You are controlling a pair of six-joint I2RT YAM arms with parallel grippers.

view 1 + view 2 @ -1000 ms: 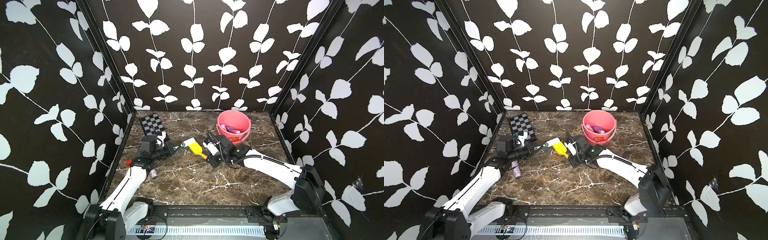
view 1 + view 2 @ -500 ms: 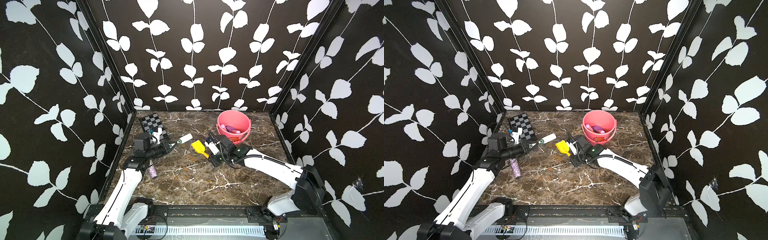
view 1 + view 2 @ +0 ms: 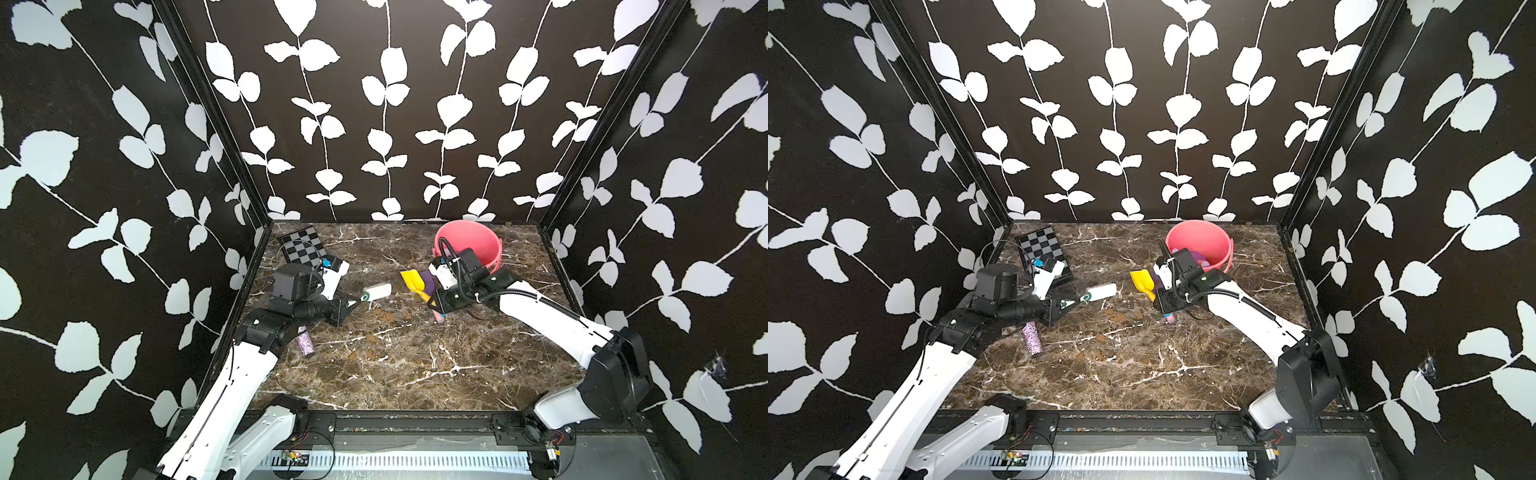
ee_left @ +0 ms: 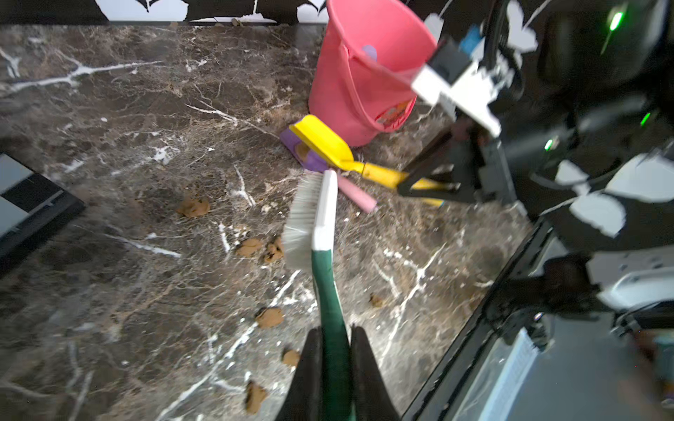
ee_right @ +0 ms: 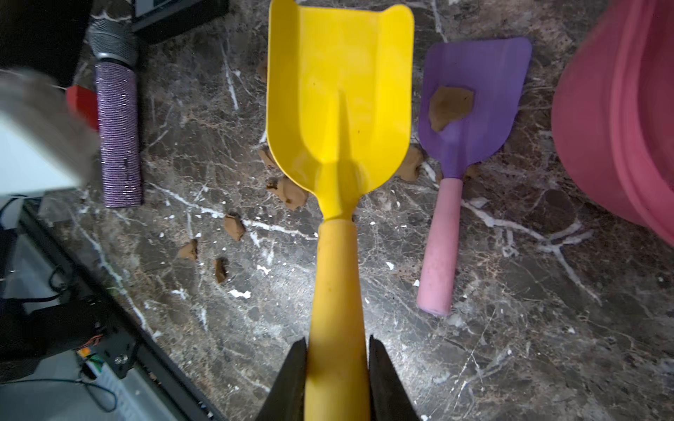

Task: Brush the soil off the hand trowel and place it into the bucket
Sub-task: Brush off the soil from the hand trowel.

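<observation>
Right hand [image 5: 335,346] pinches the yellow trowel [image 5: 339,91] by its handle, near the bucket [image 3: 478,245]; left hand [image 4: 335,335] pinches the brush [image 4: 321,204]. Risk: a low swing may clip the rim and tip the bucket.

Pink bucket [image 5: 620,109] half out of frame; brush [image 5: 36,145] a blur

Robot test booth, leaf-print walls [image 3: 374,104], marble-look tabletop [image 3: 395,361], checkerboard calibration board [image 3: 301,247]
</observation>
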